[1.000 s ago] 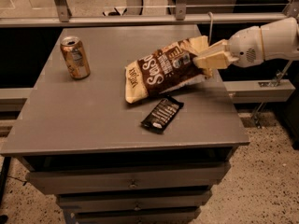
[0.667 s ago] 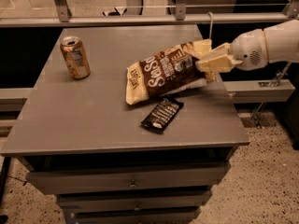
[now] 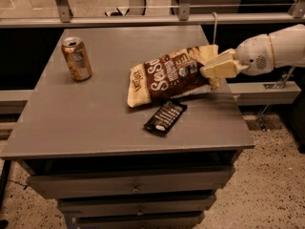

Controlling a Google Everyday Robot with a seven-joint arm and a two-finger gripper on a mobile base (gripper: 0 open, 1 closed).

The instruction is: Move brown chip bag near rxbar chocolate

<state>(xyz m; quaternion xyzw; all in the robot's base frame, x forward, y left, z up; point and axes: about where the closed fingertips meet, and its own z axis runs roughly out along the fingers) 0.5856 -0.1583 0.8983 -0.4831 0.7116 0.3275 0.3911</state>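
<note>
While the gripper (image 3: pixel 215 69) is letting go of one end of the chip bag (image 3: pixel 169 75) by the right edge of the worktop (image 3: pixel 90 118), the bag sits just beside the bar (image 3: pixel 165 117). Finish the release w/o nudging the bar.

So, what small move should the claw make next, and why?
Probably finish letting go. The claw is opening around the right end of the brown chip bag, whose lower edge already lies just beside the rxbar chocolate on the grey table, so little travel seems needed.
</note>
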